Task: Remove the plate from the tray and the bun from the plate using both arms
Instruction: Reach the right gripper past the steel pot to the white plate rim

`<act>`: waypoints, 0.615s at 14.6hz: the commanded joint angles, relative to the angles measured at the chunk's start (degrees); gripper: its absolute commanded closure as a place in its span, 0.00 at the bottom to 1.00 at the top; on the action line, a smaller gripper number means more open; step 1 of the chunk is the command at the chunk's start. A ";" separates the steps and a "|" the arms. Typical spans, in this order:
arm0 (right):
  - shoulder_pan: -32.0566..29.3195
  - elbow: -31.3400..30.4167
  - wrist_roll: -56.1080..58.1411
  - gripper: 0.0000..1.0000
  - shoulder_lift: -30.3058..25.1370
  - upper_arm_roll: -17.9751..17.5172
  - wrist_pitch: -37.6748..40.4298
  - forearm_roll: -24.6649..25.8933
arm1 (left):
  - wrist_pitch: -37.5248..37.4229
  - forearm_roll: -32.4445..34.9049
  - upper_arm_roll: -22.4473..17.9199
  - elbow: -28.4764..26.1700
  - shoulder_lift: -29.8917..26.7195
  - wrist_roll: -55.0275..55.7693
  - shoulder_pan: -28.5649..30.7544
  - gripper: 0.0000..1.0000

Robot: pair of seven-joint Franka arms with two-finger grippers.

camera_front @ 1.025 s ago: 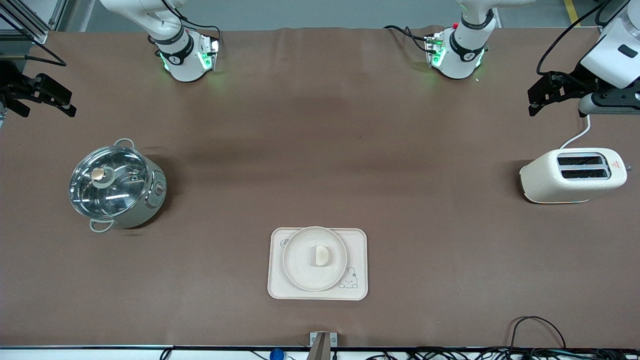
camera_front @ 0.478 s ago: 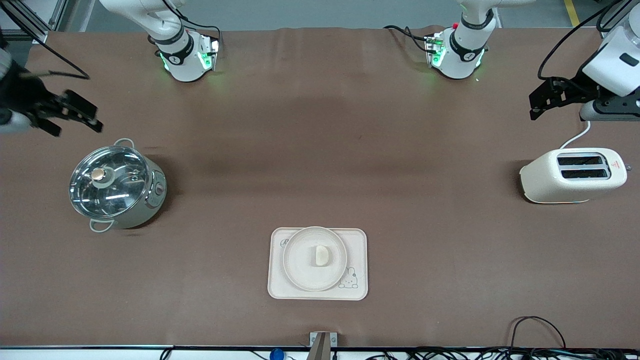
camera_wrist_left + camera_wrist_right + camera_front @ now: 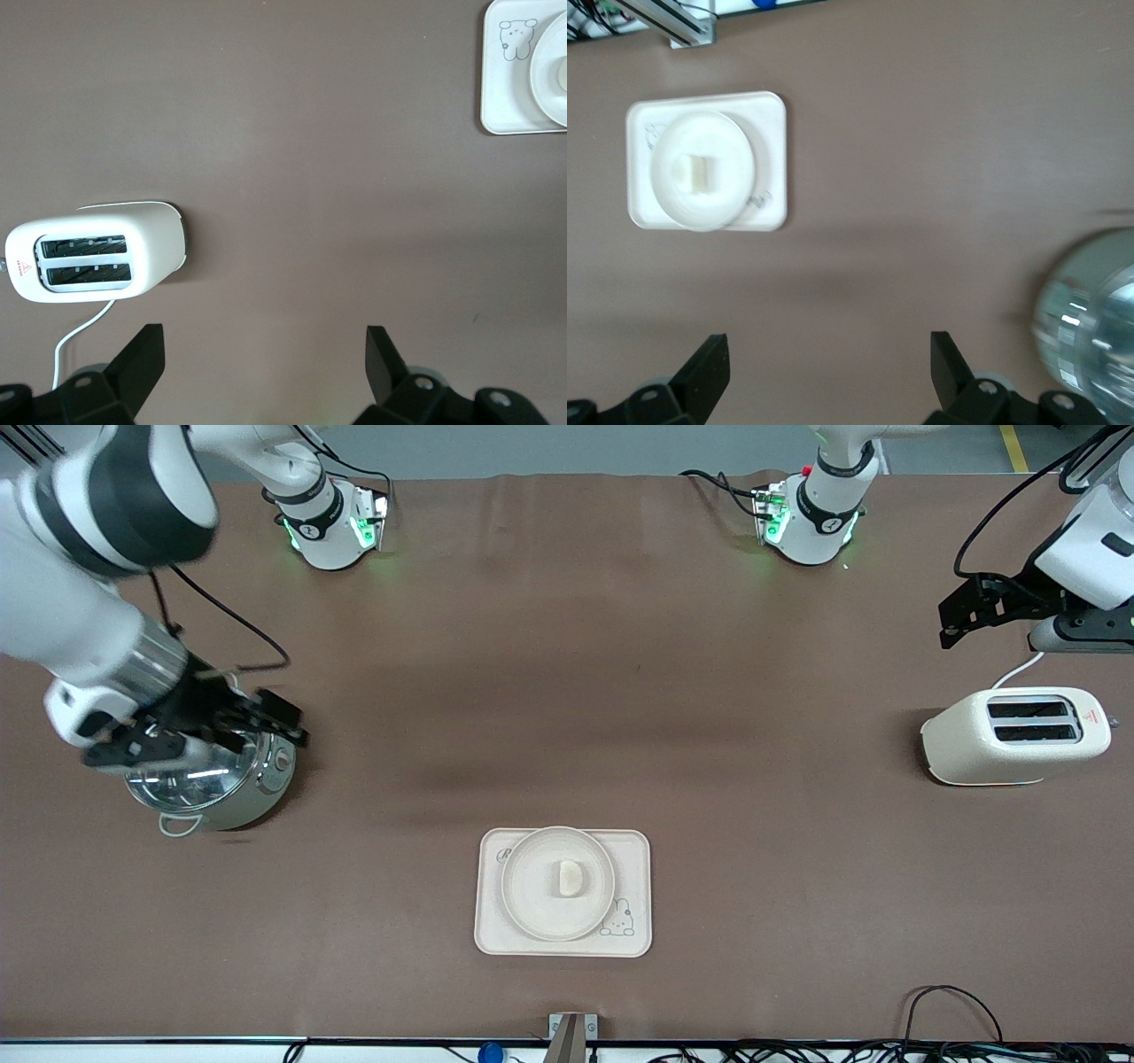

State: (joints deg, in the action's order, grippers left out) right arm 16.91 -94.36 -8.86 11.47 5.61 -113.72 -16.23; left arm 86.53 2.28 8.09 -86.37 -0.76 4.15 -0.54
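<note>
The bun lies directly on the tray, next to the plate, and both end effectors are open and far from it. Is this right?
Not quite. The front view shows the bun lying on the plate, which itself sits on the tray. The rest holds: the right end effector is open over the pot, and the left end effector is open near the toaster.

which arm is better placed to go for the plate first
Probably the right. Its open gripper hangs over the pot, closer to the plate on the tray. The left gripper, also open, is above the toaster, at the table's end.
</note>
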 commanded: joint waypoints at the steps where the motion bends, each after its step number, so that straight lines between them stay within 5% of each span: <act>1: 3.21 1.02 -5.80 0.00 7.49 0.28 -7.36 -3.80 | -1.10 1.33 0.08 1.47 0.50 -0.90 -0.25 0.00; 4: 5.32 4.16 -8.02 0.00 18.19 0.28 -13.88 -10.39 | -1.10 1.33 0.17 1.47 0.50 -0.98 -0.08 0.00; 9: 10.25 24.36 -17.06 0.00 38.07 0.37 -14.60 -10.40 | -1.10 1.33 0.00 1.56 0.41 -0.98 0.19 0.00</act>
State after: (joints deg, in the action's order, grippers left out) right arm 25.99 -81.25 -21.58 41.01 5.47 -129.78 -25.75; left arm 86.47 2.34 8.07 -86.05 -0.63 4.15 -0.49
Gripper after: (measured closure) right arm 0.000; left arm 0.000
